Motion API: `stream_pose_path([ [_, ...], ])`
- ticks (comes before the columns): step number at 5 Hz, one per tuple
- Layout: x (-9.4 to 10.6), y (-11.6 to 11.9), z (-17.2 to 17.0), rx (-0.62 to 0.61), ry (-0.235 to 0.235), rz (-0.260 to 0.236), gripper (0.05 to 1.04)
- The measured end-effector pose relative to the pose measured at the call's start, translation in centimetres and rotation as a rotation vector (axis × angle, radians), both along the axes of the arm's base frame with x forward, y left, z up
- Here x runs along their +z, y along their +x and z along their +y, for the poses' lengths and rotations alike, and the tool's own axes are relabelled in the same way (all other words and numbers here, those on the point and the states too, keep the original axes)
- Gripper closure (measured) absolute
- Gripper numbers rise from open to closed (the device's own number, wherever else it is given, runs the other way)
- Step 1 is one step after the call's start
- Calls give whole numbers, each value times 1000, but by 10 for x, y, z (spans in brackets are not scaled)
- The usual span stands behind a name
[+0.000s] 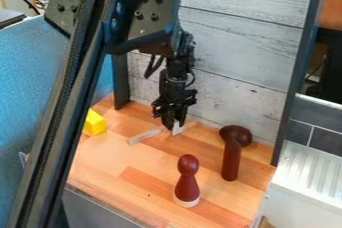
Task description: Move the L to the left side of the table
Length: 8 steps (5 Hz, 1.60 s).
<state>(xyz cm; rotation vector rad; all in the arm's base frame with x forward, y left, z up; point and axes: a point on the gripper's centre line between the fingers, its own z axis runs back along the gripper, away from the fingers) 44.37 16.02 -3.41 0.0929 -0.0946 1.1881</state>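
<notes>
Gripper at the pale L, its hold unclear, long axis slanting toward lower left

From here I see a warm-brown, striped wooden tabletop. Behind it rises a whitewashed, horizontal-plank wall between two dark grey upright posts, one left, one right. Beyond the tabletop's left side spreads a textured blue surface; to its right sit dark grey rectangular tiles above a white ribbed panel.
</notes>
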Motion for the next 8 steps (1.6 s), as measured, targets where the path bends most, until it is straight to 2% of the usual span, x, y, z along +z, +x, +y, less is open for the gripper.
stream_pose_path([
  [1,1,0,2,-21,-16,16,799],
  [2,4,-13,3,-22,-84,47,799],
  [3,32,-28,9,11,-158,24,799],
  [4,76,-41,10,-19,-203,-59,800],
  [5,98,-55,24,-60,-211,-110,800],
  [6,99,-65,35,-140,-190,-79,800],
  [7,94,-77,57,-147,-92,-27,800],
  [8,95,-87,76,-106,-41,-7,800],
])
